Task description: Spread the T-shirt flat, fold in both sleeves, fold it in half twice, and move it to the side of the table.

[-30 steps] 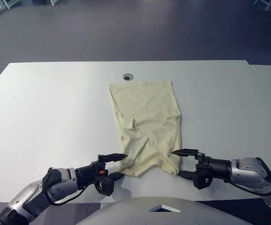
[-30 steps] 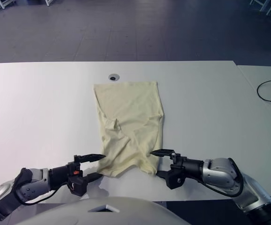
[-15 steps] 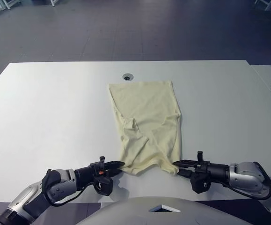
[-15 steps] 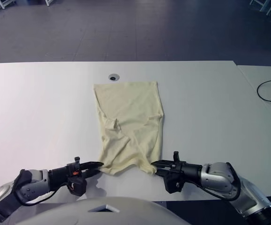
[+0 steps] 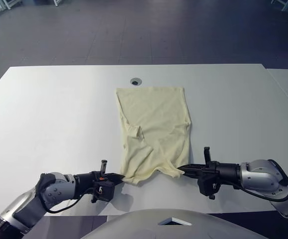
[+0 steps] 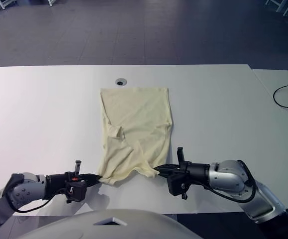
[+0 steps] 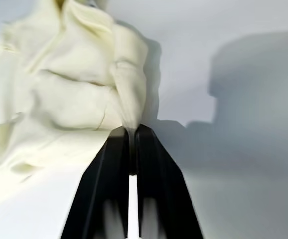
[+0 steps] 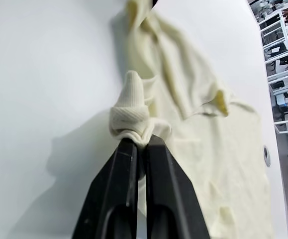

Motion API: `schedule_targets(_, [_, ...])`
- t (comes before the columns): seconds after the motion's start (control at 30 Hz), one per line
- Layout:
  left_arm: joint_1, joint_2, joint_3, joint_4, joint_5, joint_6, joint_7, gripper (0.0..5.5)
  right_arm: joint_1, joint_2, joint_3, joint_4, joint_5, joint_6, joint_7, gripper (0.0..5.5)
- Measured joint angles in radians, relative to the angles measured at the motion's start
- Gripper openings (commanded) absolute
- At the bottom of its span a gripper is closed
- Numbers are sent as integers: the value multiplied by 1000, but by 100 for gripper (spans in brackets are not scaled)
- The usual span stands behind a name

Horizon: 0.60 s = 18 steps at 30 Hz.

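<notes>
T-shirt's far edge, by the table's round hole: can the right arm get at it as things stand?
Probably not yet: the path over the table is free, but the right arm's jaws are shut on the T-shirt's near corner.

Bright, even light from above falls on the white desk (image 5: 49, 114), while the floor (image 5: 134, 30) beyond it is dimmer. Soft grey shadows lie on the desk just under the left jaws and the right jaws. In the left wrist view a broad, blocky shadow spreads beside the T-shirt (image 7: 59, 94), and the black jaws near the lens are blurred. In the right wrist view the desk is washed out to near-plain white.
</notes>
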Motion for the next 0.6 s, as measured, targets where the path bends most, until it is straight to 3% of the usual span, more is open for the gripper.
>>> schedule_targets(0.33, [15,117,68,-272,-203,323,-246,0,60,-54,-15,-161,197,290,136,1])
schedule_targets(0.6, [-20,120,122,-361,-395,545,-327,0,37,-79,-92,-206,411,454,215,1])
